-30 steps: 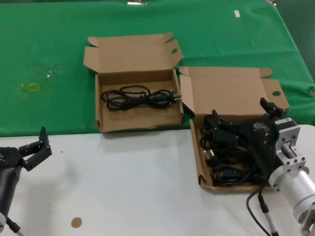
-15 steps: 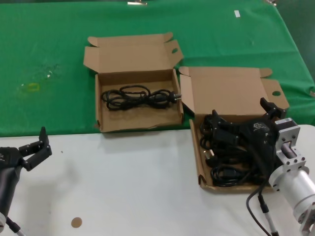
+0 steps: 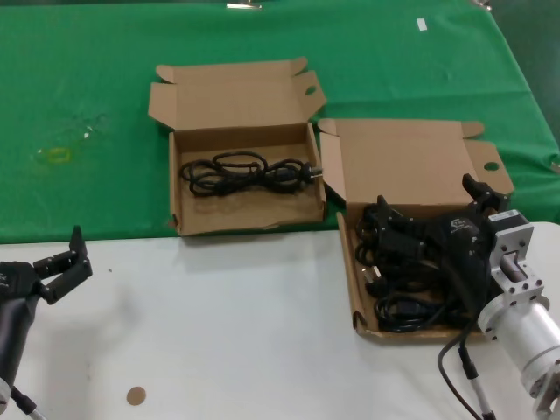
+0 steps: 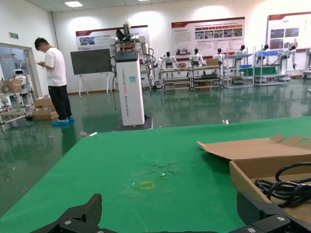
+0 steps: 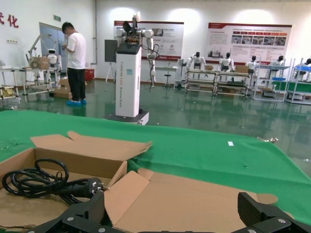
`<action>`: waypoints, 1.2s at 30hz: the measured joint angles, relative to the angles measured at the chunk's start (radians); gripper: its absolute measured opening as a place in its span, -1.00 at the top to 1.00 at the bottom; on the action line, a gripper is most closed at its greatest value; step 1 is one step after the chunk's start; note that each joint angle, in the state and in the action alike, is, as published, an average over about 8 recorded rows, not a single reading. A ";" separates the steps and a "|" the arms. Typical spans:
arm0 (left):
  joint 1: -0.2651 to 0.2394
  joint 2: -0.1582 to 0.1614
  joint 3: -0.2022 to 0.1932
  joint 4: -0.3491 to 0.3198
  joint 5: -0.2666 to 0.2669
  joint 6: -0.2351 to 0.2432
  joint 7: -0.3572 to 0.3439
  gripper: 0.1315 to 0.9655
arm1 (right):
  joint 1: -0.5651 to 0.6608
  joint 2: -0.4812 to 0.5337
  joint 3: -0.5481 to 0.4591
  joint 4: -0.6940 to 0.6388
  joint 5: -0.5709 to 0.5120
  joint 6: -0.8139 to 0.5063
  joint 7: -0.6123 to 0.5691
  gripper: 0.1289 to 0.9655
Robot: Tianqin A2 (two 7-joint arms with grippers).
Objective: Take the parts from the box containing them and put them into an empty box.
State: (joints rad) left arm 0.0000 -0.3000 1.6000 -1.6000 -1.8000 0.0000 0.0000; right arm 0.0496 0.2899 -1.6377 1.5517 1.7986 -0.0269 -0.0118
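Observation:
The box containing the parts lies at the right, its lid folded back, with several black cord bundles piled inside. My right gripper hangs open just above that pile, nothing between its fingers; the right wrist view shows the same gripper facing the lid. The other box, with a wavy front wall, sits left of it and holds one looped cord, which the right wrist view shows too. My left gripper rests open at the table's near left, away from both boxes.
The right box straddles the edge between the green cloth and the white tabletop. A yellow mark is on the cloth at the left. A small brown disc lies near the front edge. A person stands far behind.

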 joint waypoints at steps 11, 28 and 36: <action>0.000 0.000 0.000 0.000 0.000 0.000 0.000 -1.00 | 0.000 0.000 0.000 0.000 0.000 0.000 0.000 -1.00; 0.000 0.000 0.000 0.000 0.000 0.000 0.000 -1.00 | 0.000 0.000 0.000 0.000 0.000 0.000 0.000 -1.00; 0.000 0.000 0.000 0.000 0.000 0.000 0.000 -1.00 | 0.000 0.000 0.000 0.000 0.000 0.000 0.000 -1.00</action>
